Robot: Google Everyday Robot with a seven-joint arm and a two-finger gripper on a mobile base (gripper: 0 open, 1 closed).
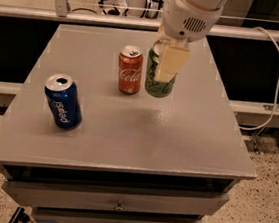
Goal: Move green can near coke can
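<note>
One green can upright in pincer, beside coke can.

Arm end: glossy white rounded housing with a small oval patch of dark vent holes on its front. Below it is the gripper, over the bench's far half, about mid-width. One flat cream-yellow finger, square-edged and narrowing slightly downward, lies against the green can.
</note>
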